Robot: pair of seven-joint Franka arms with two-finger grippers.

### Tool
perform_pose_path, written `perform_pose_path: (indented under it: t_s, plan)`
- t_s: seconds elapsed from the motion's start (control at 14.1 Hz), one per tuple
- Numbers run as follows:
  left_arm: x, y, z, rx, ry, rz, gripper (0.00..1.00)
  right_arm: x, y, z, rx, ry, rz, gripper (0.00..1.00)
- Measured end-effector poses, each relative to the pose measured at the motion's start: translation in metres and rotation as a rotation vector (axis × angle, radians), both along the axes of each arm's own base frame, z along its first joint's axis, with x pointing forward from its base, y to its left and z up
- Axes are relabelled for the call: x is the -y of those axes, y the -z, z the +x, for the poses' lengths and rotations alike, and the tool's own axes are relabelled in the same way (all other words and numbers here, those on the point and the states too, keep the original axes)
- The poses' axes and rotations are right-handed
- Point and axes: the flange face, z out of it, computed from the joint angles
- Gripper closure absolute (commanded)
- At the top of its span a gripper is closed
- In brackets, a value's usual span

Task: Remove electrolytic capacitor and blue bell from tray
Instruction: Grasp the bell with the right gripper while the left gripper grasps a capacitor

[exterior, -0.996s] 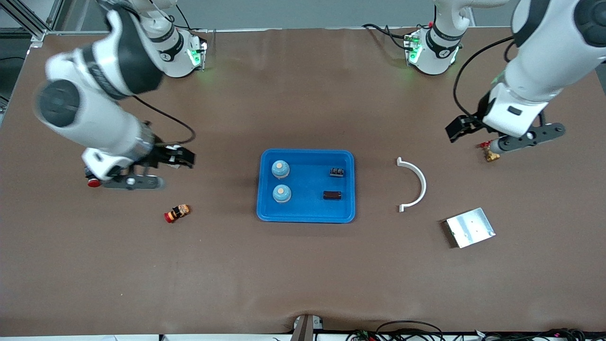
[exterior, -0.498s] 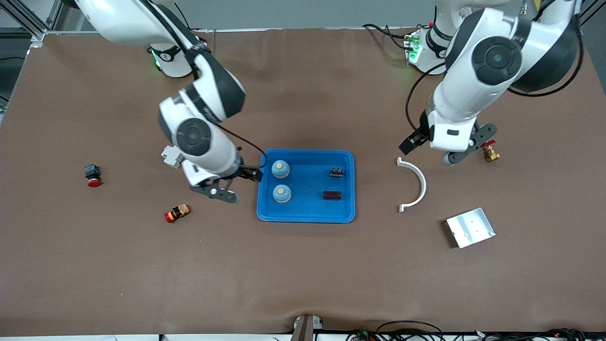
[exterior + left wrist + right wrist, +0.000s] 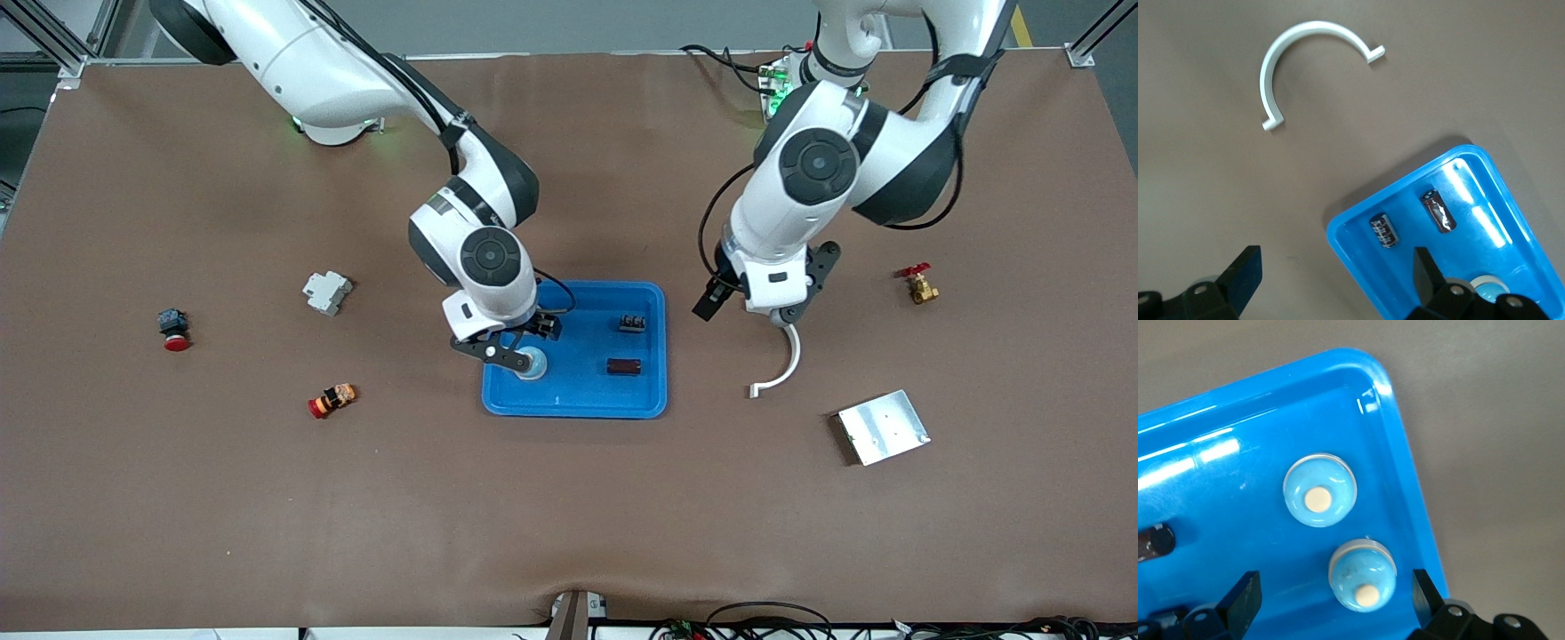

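Blue tray holds light-blue bells with cream tops and dark capacitors.

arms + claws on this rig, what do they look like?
Both arms are glossy white shells with black joint bands and round dark grey joint caps; a black cable loops along each forearm. Green lights glow at the bases. The right claw and left claw are black with dark, angular fingers.

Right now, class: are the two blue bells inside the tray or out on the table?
Inside. Both bells sit upright on the blue tray's floor, within its rim.
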Motion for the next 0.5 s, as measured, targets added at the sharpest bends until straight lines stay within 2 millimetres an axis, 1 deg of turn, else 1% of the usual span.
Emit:
perform_pose_path:
  t_s: [0.14, 0.28, 0.43, 0.5]
  plan:
    - [0.005, 0.011, 0.001, -0.006, -0.066, -0.002, 0.00, -0.001, 0.009, 0.004, 0.022, 0.006, -0.004, 0.00]
    - [0.014, 0.023, 0.001, -0.014, -0.109, -0.004, 0.00, 0.004, 0.017, 0.010, 0.046, 0.016, -0.010, 0.00]
    - [0.028, 0.042, -0.003, -0.024, -0.124, -0.009, 0.00, 0.010, 0.023, 0.018, 0.063, 0.033, -0.010, 0.00]
    - [0.035, 0.052, -0.004, -0.029, -0.125, -0.014, 0.00, 0.010, 0.026, 0.019, 0.067, 0.034, -0.006, 0.00]
